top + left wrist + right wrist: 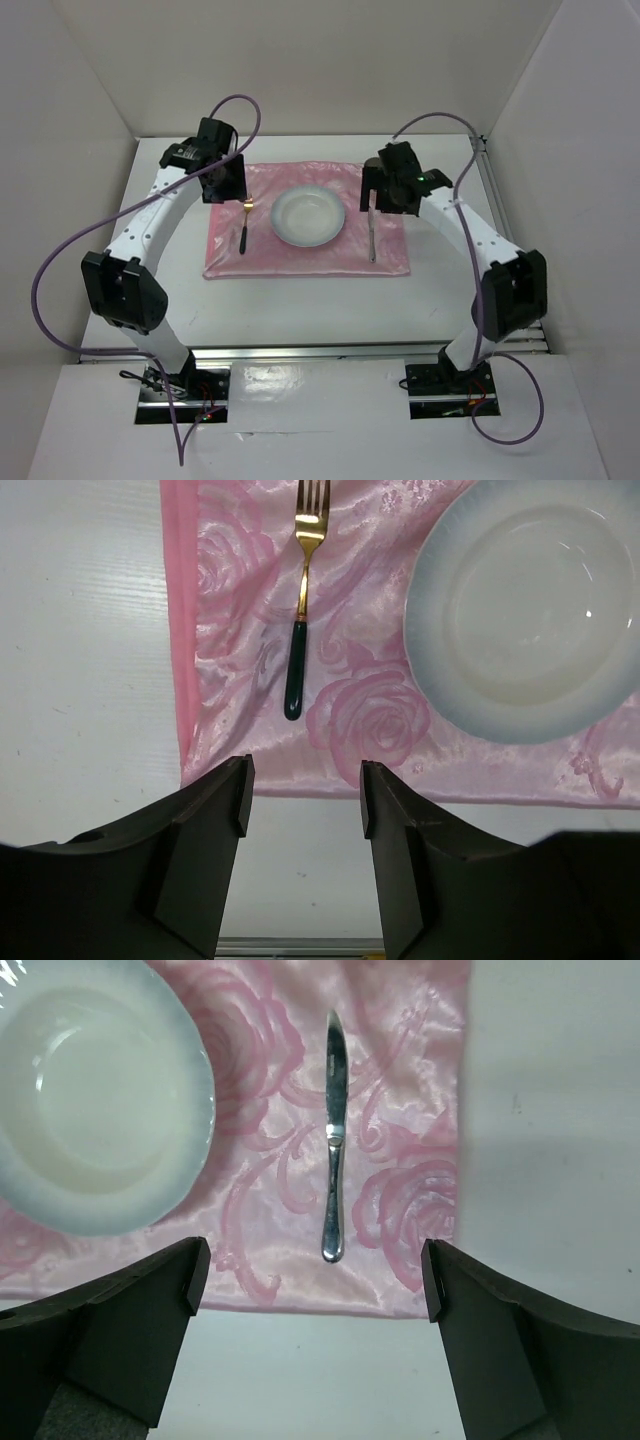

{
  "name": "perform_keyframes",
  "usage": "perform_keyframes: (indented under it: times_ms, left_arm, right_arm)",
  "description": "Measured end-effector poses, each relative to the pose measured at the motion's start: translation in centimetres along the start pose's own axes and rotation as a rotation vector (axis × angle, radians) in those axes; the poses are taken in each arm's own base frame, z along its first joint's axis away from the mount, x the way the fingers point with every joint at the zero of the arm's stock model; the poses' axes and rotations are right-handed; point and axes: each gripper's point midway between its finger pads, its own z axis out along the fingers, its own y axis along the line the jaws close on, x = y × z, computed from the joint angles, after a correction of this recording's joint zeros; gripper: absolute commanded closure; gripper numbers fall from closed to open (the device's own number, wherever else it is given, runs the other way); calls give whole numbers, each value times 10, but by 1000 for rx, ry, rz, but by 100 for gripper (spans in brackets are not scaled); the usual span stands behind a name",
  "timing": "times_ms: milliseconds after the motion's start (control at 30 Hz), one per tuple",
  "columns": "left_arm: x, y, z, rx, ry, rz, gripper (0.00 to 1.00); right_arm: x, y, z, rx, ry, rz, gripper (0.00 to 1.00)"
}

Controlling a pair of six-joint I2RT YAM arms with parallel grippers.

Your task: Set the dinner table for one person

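Your left tool (305,780) shows jaws partly apart and empty; your right tool (315,1260), jaws spread wide, also empty.

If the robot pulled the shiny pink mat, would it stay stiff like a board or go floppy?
Probably floppy: the pink mat looks like thin cloth with a wavy, creased edge. Its glossy sheen suggests it may slide easily over the dinner table. With the plate, fork and knife lying on it, a tug would likely drag them along.
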Motion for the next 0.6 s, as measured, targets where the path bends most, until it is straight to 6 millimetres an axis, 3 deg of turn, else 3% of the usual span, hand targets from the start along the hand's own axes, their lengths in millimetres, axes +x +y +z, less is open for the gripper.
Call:
perform_keyframes:
  times_ms: [167,367,600]
  left_arm:
    - [1,-3,-4,20,1,-2,35]
    - [6,-2,-21,46,-22,-5,34]
    - [2,-6,-35,88,-56,-17,34]
  right_arm:
    - [-16,-23,-37,10,-102,100,0]
    - [-9,-48,-32,105,-75,172,0]
    - [11,-55,-32,126,-44,191,3]
